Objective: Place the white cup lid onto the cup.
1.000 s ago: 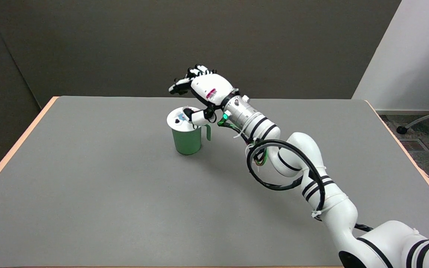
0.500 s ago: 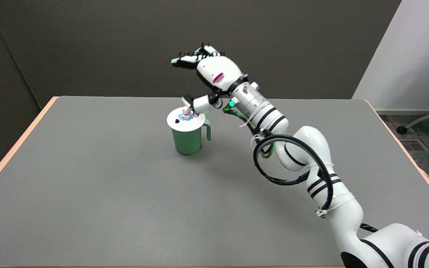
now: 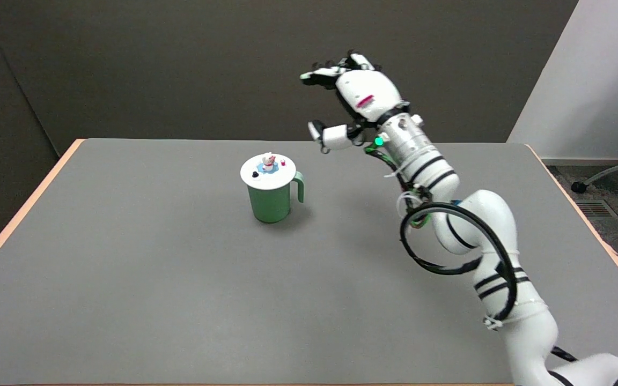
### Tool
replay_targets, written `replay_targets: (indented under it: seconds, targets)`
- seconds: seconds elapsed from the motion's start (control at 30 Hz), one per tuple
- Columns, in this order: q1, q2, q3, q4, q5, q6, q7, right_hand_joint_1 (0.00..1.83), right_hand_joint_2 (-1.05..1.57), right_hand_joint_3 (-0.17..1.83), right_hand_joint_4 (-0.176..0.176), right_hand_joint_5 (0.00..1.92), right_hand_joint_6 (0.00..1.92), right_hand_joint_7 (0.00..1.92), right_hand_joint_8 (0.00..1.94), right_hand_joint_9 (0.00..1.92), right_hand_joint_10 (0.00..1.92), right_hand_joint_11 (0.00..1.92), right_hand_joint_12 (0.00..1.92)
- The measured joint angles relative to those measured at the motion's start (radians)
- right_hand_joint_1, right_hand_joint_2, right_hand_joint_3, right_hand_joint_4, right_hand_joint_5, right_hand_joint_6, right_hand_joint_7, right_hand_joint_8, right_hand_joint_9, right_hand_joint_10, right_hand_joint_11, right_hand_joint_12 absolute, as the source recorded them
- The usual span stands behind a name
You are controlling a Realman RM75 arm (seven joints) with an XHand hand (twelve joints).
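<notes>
A green cup (image 3: 270,201) with a handle on its right side stands on the grey table, left of centre and towards the back. The white lid (image 3: 267,171) lies flat on the cup's rim, with a small figure as its knob and a few coloured dots on top. My right hand (image 3: 353,102) is in the air up and to the right of the cup, well apart from it. Its fingers are spread and it holds nothing.
The grey table (image 3: 180,279) has an orange edge on its left and right sides. My white right arm (image 3: 464,230) with its black cable loop crosses the table's right half. A dark wall stands behind the table.
My right hand let go of the lid's knob, then rose and drew back to the right, away from the cup. The lid stays on the cup.
</notes>
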Motion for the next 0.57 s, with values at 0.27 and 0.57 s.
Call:
replay_targets:
  seconds: [0.27, 0.57]
  targets:
    - [-0.093, 0.008, 0.097, -0.091, 0.002, 0.041, 0.001, 0.86, 0.66, 0.88, 0.06, 0.63, 0.2, 0.61, 0.18, 0.68, 0.22, 0.04, 1.19]
    - [-0.177, 0.005, 0.182, -0.159, 0.002, 0.079, 0.002, 0.86, 0.67, 0.87, 0.059, 0.64, 0.2, 0.6, 0.18, 0.68, 0.22, 0.04, 1.19]
